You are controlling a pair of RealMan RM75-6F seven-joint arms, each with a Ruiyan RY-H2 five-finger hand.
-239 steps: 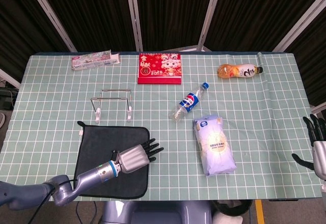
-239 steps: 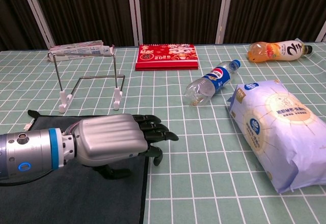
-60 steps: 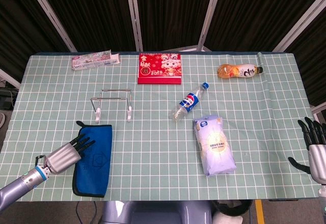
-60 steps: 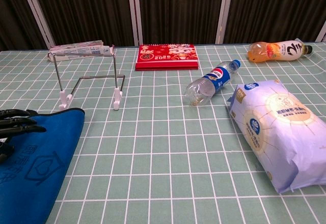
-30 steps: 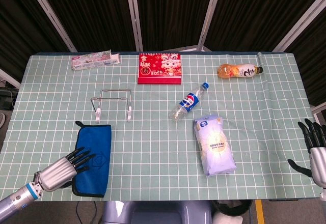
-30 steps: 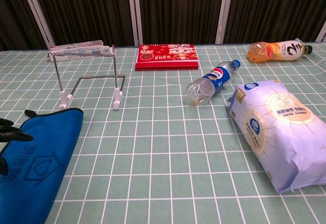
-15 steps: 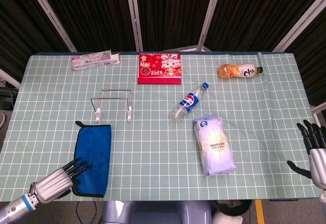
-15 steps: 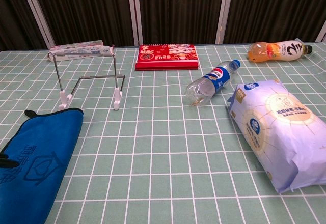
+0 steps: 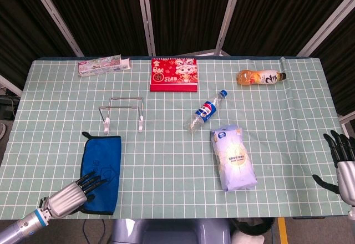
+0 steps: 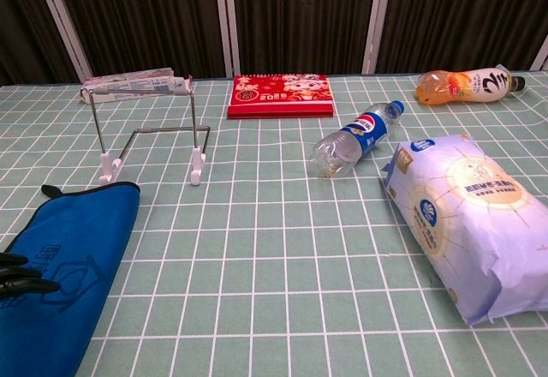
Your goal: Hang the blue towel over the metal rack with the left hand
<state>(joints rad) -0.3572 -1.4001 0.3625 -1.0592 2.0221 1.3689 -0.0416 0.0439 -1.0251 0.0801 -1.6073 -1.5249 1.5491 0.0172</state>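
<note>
Left hand (image 9: 69,196) sits at the near-left table edge, silver shell w/ dark fingers (image 10: 21,284) spread apart, holding nothing; fingertips lie over the near left part of the blue towel (image 9: 102,171), can't tell if they press it. Towel is folded into a long narrow strip, soft plush cloth w/ a stitched emblem and a small dark loop at its far corner, flat on the table (image 9: 166,161), not on the rack. Metal rack (image 9: 122,112) stands upright just beyond the towel's far end, apart from it: thin wire frame on white feet. Table cover is pale green w/ a white grid. Further right, a clear plastic bottle (image 9: 206,111) w/ blue label lies on its side; near it a glossy white-blue bag (image 9: 233,158), puffy. Along the far edge: a long flat box (image 9: 104,65), a red calendar (image 9: 173,74), an orange drink bottle (image 9: 260,77) lying down. Right hand (image 9: 343,166) is at the far right, off the table edge, fingers apart, empty.
</note>
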